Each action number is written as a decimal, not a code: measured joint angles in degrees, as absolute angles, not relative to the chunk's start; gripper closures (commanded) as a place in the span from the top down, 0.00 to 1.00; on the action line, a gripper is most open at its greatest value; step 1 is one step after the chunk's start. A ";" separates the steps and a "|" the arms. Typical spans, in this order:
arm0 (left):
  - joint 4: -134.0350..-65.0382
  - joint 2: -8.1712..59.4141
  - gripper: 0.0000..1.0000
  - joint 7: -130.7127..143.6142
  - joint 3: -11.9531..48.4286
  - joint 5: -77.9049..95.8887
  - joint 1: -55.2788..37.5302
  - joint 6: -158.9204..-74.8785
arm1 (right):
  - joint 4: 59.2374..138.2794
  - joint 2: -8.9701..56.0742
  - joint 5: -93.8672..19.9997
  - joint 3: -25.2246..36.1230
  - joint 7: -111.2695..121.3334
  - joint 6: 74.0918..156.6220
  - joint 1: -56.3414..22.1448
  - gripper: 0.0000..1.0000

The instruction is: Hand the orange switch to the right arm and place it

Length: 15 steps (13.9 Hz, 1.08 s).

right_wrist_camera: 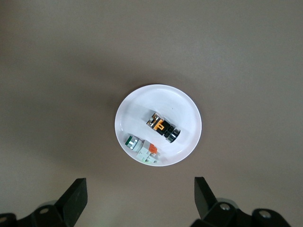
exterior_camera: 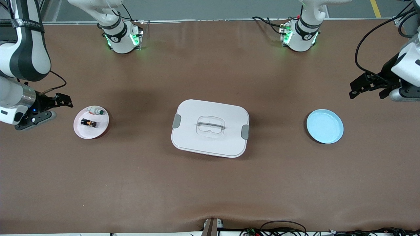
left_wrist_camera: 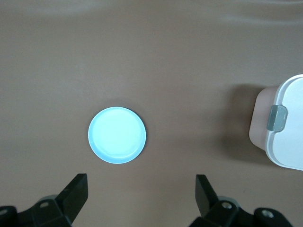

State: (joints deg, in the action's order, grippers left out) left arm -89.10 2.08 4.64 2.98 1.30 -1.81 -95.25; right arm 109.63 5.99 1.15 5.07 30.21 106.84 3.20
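The orange switch (exterior_camera: 88,123), a tiny black block with an orange patch, lies on a small white plate (exterior_camera: 82,131) at the right arm's end of the table. The right wrist view shows the orange switch (right_wrist_camera: 163,126) on that plate (right_wrist_camera: 137,106), beside a white part with a green cap (right_wrist_camera: 139,146). My right gripper (exterior_camera: 64,100) hangs open over bare table just beside the plate, nothing between its fingers (right_wrist_camera: 75,196). My left gripper (exterior_camera: 357,88) is open and empty over the table at the left arm's end, beside a light blue plate (exterior_camera: 325,126).
A white lidded box (exterior_camera: 210,127) with grey clips and a clear handle stands in the middle of the table. The blue plate (left_wrist_camera: 117,135) holds nothing, and the box's corner (left_wrist_camera: 284,127) shows in the left wrist view. Cables run along the table's near edge.
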 measured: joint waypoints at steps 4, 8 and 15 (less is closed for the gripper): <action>-86.70 4.77 1.00 4.67 2.97 1.28 -1.59 -95.25 | 106.12 5.09 1.15 5.01 26.68 102.06 2.97 1.00; -86.63 5.04 1.00 4.67 2.96 1.28 -1.44 -95.08 | 100.99 4.66 1.15 5.12 26.26 96.60 2.98 1.00; -86.12 5.04 1.00 4.67 2.98 1.28 -1.73 -94.96 | 90.76 4.68 1.15 5.45 20.39 86.87 3.01 1.00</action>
